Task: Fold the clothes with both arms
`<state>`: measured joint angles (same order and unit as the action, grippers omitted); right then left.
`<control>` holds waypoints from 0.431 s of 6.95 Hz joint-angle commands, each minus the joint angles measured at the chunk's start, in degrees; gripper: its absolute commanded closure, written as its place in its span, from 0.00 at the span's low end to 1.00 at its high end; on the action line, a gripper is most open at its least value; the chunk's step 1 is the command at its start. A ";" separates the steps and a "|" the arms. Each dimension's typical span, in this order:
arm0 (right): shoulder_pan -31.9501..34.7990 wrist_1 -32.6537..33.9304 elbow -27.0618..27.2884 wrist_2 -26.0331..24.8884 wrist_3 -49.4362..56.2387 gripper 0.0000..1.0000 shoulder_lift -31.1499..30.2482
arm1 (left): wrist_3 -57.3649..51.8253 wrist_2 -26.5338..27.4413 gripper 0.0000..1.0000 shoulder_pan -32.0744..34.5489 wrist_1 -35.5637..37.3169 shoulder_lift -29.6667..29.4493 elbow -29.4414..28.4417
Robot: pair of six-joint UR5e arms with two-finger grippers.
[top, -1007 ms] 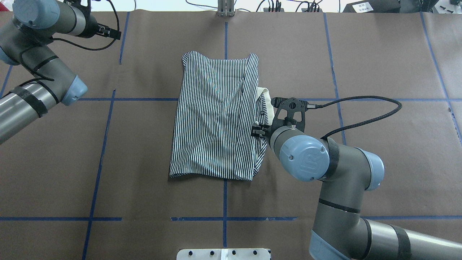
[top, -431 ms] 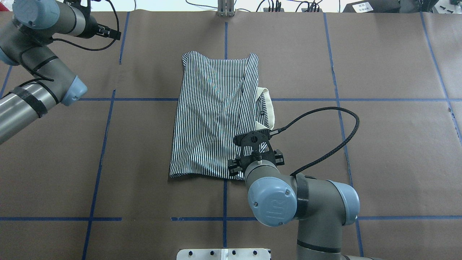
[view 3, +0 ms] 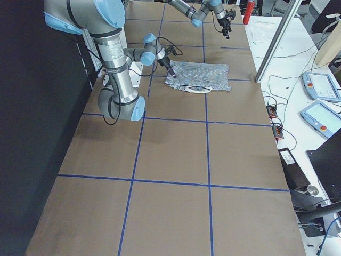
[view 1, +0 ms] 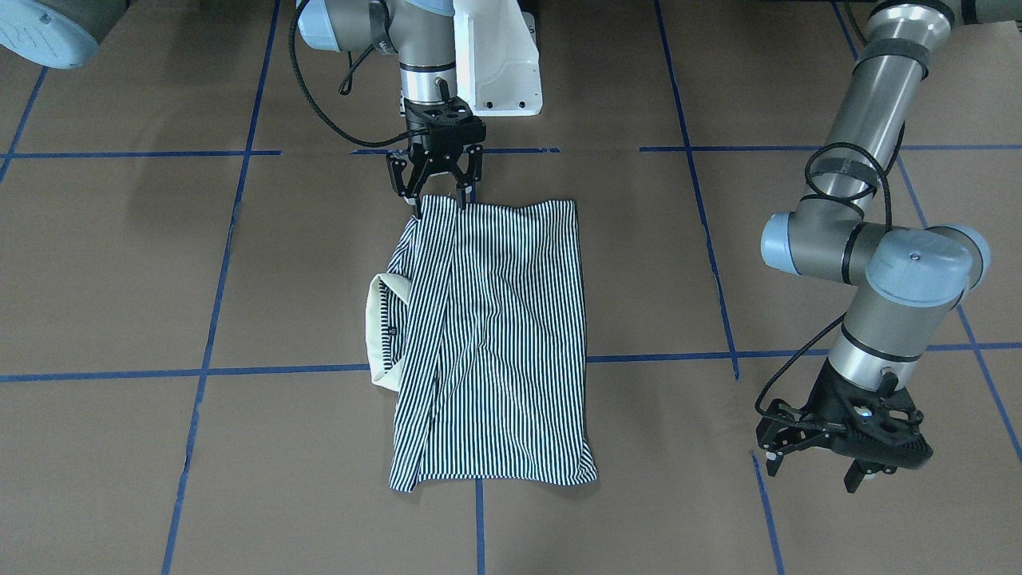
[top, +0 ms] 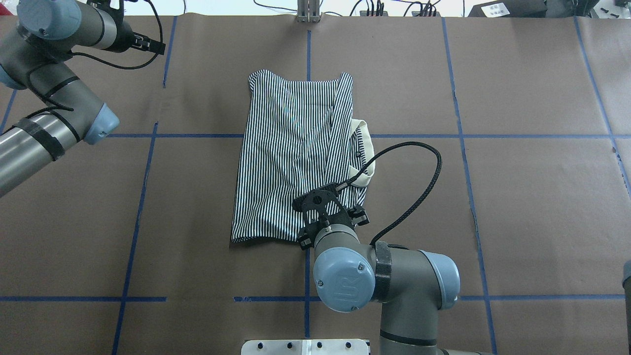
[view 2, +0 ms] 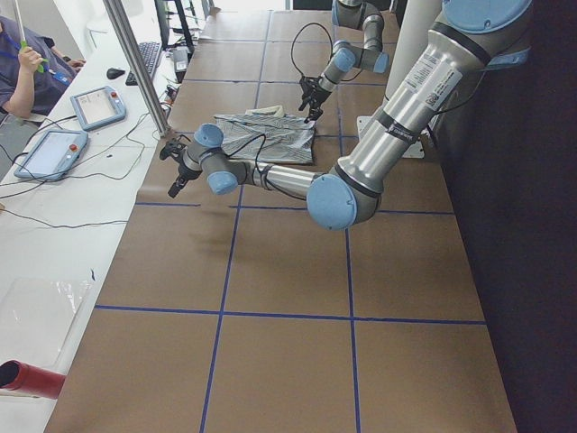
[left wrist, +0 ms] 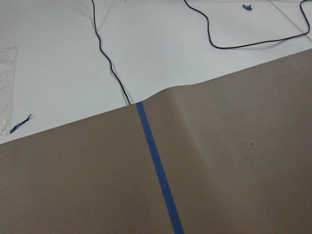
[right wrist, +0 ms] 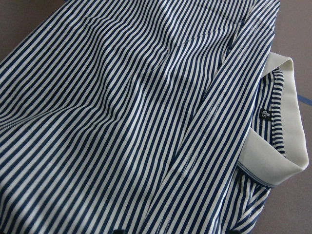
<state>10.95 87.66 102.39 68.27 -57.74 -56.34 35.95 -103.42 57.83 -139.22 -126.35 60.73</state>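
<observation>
Brown paper surface (view 1: 120, 279) carries the striped shirt (view 1: 503, 335) at its centre, folded into a long panel, flat. My right arm (top: 394, 276) reaches over the hem nearest my base, probably to lift it for the next fold. My left arm (view 1: 870, 136) is parked well off the cloth. The overhead view shows my right fingers (view 1: 413, 194) beyond the wrist. The front view shows them wide, straddling that edge, and my left fingers (view 1: 853, 477) look spread and empty. The cream collar (view 1: 375, 319) pokes out sideways. Only the right wrist view shows the neck label (right wrist: 263, 113) clearly.

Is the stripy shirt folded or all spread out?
Folded: the shirt is a narrow rectangle, its cream collar poking out one side.
</observation>
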 commanded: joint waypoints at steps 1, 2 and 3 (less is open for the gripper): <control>-1.90 -1.62 -0.26 -0.16 0.79 0.28 -0.96 | 0.00 0.06 0.00 -0.09 0.00 -0.04 0.00; -2.69 -1.53 -0.44 -0.07 0.79 0.33 -0.96 | 0.00 0.06 0.00 0.00 0.00 -0.04 0.00; -2.95 -1.53 -0.35 -0.16 0.79 0.37 -1.48 | 0.00 -0.03 0.00 0.00 0.00 0.05 0.00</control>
<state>8.58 86.18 102.04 68.17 -56.98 -57.35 35.95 -103.39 57.81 -139.22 -126.36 60.73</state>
